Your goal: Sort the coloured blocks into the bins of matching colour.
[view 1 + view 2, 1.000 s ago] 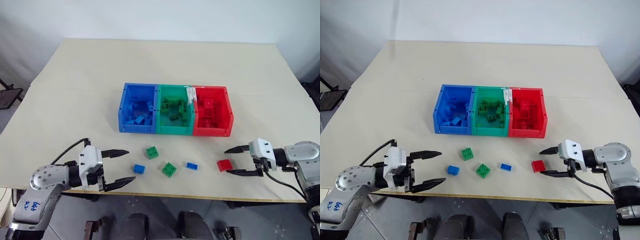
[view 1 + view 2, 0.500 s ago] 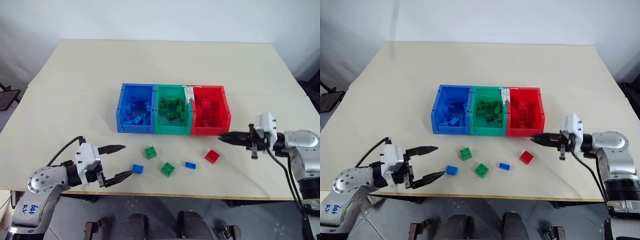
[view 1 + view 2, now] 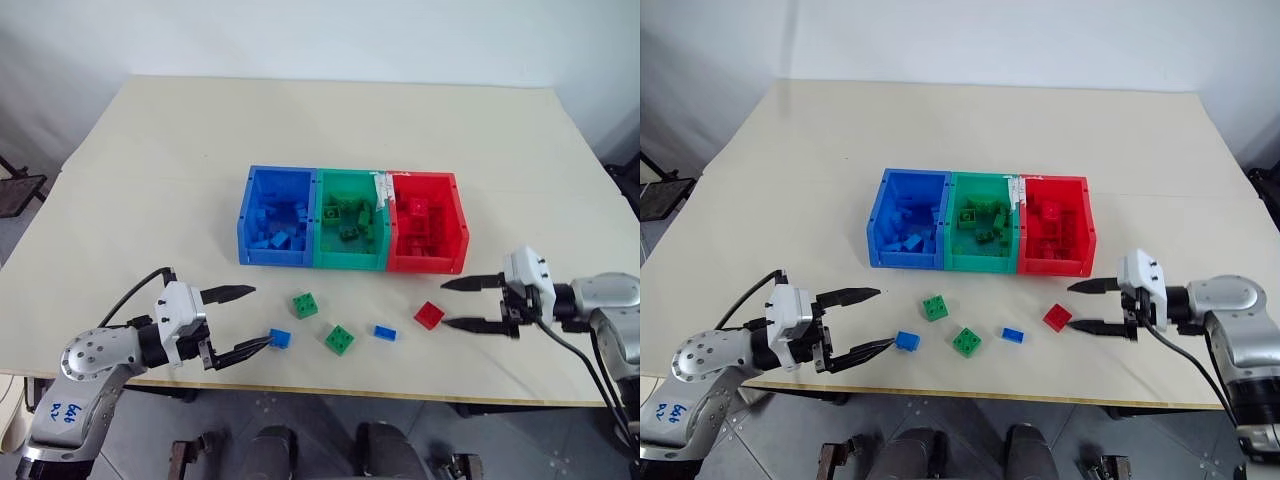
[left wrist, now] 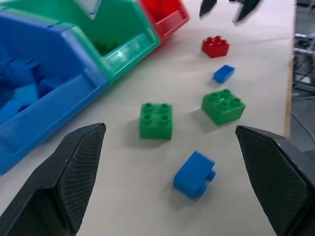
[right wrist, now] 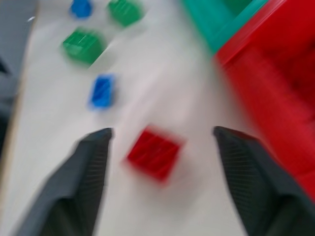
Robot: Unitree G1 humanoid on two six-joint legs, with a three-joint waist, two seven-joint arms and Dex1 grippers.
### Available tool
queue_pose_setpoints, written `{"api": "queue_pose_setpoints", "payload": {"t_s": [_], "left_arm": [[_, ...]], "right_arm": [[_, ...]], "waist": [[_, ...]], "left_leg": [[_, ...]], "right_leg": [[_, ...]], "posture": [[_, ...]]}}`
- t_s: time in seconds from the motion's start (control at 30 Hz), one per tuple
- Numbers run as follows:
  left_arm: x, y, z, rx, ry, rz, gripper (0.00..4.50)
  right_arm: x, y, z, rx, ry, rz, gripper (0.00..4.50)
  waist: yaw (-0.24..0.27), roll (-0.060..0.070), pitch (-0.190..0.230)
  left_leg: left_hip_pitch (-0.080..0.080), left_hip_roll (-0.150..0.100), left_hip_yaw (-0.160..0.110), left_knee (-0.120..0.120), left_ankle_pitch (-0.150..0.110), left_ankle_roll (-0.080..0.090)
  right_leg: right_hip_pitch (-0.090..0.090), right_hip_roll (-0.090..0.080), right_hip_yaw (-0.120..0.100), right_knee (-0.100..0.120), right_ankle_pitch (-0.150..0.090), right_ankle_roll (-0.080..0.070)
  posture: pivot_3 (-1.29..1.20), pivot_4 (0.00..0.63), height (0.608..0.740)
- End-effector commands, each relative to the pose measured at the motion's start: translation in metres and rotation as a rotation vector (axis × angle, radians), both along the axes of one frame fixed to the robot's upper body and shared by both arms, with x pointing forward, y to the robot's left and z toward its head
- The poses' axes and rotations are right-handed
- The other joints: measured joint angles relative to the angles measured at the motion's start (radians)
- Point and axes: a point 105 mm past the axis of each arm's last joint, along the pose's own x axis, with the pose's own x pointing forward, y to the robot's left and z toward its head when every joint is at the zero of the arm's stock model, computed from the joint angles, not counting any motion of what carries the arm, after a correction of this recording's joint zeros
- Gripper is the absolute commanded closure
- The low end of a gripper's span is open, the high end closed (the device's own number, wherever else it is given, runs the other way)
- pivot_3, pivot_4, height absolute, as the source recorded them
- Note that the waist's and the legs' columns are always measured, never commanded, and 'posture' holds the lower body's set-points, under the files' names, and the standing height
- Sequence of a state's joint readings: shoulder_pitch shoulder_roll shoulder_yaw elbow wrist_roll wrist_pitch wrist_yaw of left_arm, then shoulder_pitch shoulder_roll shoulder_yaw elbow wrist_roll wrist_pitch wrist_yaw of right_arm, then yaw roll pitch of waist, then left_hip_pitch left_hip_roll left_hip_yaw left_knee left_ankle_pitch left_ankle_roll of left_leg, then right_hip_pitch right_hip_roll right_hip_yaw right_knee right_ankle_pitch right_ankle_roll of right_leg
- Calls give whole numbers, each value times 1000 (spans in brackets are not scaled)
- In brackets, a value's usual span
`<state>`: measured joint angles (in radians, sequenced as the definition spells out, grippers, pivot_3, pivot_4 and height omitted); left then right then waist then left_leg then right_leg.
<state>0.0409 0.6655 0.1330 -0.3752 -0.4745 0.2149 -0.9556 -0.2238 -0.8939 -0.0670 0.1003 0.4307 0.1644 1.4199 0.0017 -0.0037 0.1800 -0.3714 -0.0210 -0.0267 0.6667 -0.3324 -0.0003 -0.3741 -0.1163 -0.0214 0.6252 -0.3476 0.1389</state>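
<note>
Three joined bins stand mid-table: blue, green, red, each with blocks inside. Loose blocks lie near the front edge: a blue block, two green blocks, a small blue block and a red block. My left gripper is open, its lower fingertip beside the blue block. My right gripper is open and level, its tips just right of the red block, which lies tilted on the table.
The beige table's front edge runs close below the loose blocks and both grippers. A black cable loops behind my left wrist. Bare tabletop lies beyond the bins and to either side.
My right gripper shut and rose, then opened again. The red block shifted left, away from the table edge, and is now tilted. My left gripper stayed open and barely moved.
</note>
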Motion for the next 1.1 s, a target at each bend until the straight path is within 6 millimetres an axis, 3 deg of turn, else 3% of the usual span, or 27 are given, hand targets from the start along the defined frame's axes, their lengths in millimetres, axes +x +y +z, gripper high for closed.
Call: {"api": "queue_pose_setpoints", "payload": {"t_s": [0.03,0.2,0.43,0.67,0.7,0.9,1.0,1.1], "left_arm": [[0,-10,2,-7,-16,-50,0],[2,-15,4,-9,-10,-83,0],[1,-16,5,-4,-5,-102,0],[1,-17,8,-8,-7,-114,0],[1,-17,9,-13,-13,-116,0],[3,-12,13,-26,-46,-80,0],[6,0,12,-37,-52,0,0],[5,13,8,-29,-39,66,0]], "right_arm": [[-6,6,8,32,-27,-26,629],[-2,6,-10,-24,-63,-134,629],[-1,21,-31,24,-26,-215,629],[1,25,-26,65,-75,-250,2841],[2,26,-19,86,-102,-242,3051],[24,35,35,249,-241,-273,3038],[51,39,69,333,-343,-339,3038],[73,38,74,258,-424,-386,3038]], "waist": [[0,0,0],[-4,0,0],[-2,0,0],[-2,0,0],[-2,0,0],[-6,0,0],[-9,0,0],[-7,0,0]], "left_leg": [[0,0,0,0,0,0],[1,1,1,0,0,-1],[1,0,1,0,0,-1],[1,0,0,0,0,-1],[1,0,0,0,0,-1],[1,1,1,0,1,-1],[2,1,1,0,1,-1],[2,1,1,-1,1,-1]], "right_leg": [[0,0,0,0,0,0],[0,1,1,1,0,0],[0,1,1,1,0,0],[0,1,1,1,0,0],[0,1,1,1,0,0],[0,1,2,1,0,0],[0,2,2,1,0,0],[-1,1,2,2,0,0]], "posture": [[0,150,740],[0,150,740],[0,150,740],[0,150,740],[0,150,740],[0,150,740],[0,150,740],[0,150,740]]}}
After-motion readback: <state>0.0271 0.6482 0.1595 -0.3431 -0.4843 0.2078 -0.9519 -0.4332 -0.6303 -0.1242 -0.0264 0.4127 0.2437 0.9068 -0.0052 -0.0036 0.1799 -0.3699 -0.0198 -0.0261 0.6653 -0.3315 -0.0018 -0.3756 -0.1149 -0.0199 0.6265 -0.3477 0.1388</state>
